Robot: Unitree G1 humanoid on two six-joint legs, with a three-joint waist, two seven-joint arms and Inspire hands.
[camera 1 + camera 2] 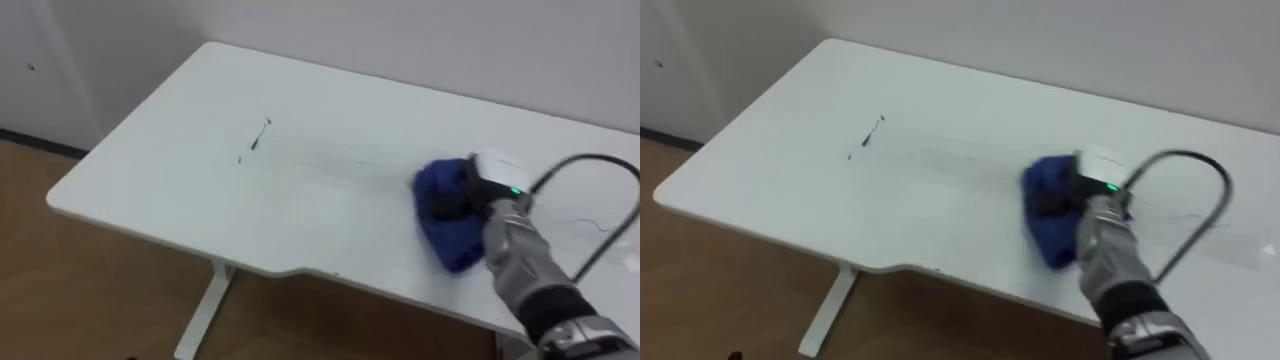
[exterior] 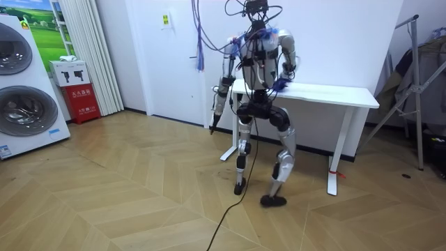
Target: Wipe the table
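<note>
Right robot hand (image 1: 497, 178) is down on the blue cloth (image 1: 447, 248), fingers curled into a bunched wad of it and pinning it to the bench (image 1: 180, 180). The cloth sits on the bench's right half near the front edge. Most of it is under and ahead of my palm, with a loose flap running back beside my wrist.

Handling, my read: soft, light, no stiffness. It rucks up rather than lying flat and carries no load itself, so wiping pressure has to come from my palm on top. Best hold is mid-wad; grab an edge and the rest drags or flips. The bench top looks smooth, so the cloth should glide. The risk is it slipping out from under my fingers on a direction change.

Dark marks (image 1: 255, 138) lie well left of the cloth, not touching it. Likely the target.

Left robot hand (image 2: 213, 127) hangs at my side in the room view; can't tell its state. I'm standing at the bench front, knees bent.
</note>
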